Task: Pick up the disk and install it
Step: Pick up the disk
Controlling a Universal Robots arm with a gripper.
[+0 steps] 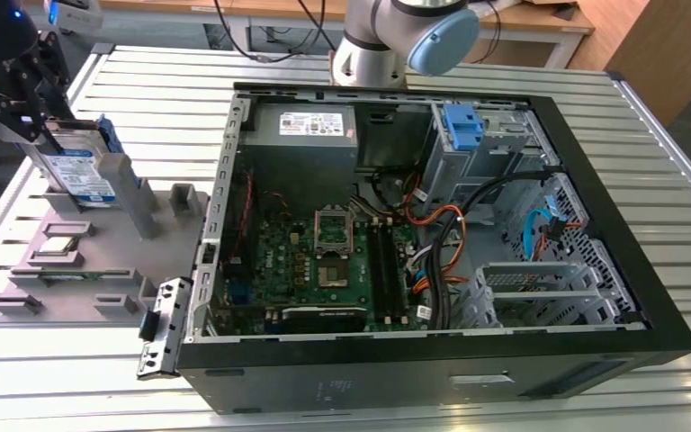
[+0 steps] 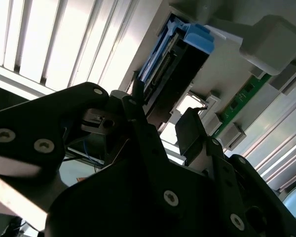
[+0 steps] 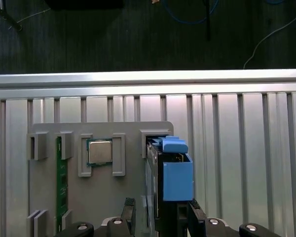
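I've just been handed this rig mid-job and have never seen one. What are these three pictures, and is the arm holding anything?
It is one robot arm with a gripper. The exterior view looks on from off the arm; both wrist views ride on it. On the slatted table sit an open computer case and a grey parts tray. The disk stands upright in that tray. The open fingers straddle it, apparently not gripping it.

exterior view: high, overlooking table | both wrist views: close, facing disk
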